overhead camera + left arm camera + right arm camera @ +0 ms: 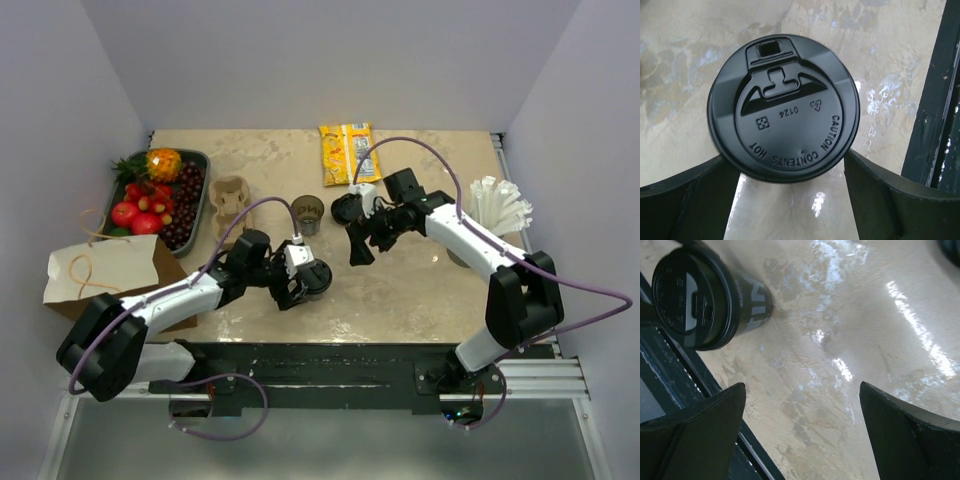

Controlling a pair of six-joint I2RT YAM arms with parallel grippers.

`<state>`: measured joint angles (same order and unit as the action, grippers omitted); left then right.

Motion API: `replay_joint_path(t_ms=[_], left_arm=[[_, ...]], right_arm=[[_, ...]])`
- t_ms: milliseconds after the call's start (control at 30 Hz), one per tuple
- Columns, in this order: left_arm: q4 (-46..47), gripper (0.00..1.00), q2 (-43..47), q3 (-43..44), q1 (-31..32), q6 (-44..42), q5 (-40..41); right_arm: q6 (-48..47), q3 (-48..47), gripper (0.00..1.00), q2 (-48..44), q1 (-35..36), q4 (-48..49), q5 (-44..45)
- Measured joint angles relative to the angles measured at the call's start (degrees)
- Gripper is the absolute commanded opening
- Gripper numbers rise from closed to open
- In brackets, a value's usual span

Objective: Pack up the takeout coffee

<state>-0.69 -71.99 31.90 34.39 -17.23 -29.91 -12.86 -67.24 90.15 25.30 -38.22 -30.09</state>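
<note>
Black lid [784, 107] seen from above: embossed CAUTION CONTENTS HOT, sip hole at top. Left gripper [790, 170] fingers spread, flanking lid's near rim. Beige marbled table [685, 60] beneath.

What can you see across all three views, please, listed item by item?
table: one, beige marbled, under everything
lidded cup: one, black, front centre
open cup: one, dark, mid-table, no lid
cup carrier: one, beige, left of the open cup
fruit tray: one, dark grey, back left, holding mixed fruit
snack packet: one, yellow, back centre
paper bag: one, brown, left edge
white bundle: one, white, right side, contents unclear
left gripper: one, black, fingers either side of the lidded cup
right gripper: one, black, open over bare table
</note>
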Motion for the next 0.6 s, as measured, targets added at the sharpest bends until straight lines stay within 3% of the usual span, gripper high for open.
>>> replay_joint_path(t_ms=[333, 600], left_arm=[[11.1, 0.82, -12.7, 0.7, 4.5, 5.7, 1.9], [21.6, 0.82, -26.1, 9.5, 6.9, 12.1, 5.3]], right_arm=[[2.4, -4.0, 0.99, -0.9, -5.6, 0.0, 1.3], [2.8, -9.3, 0.99, -1.0, -11.9, 0.1, 3.1]])
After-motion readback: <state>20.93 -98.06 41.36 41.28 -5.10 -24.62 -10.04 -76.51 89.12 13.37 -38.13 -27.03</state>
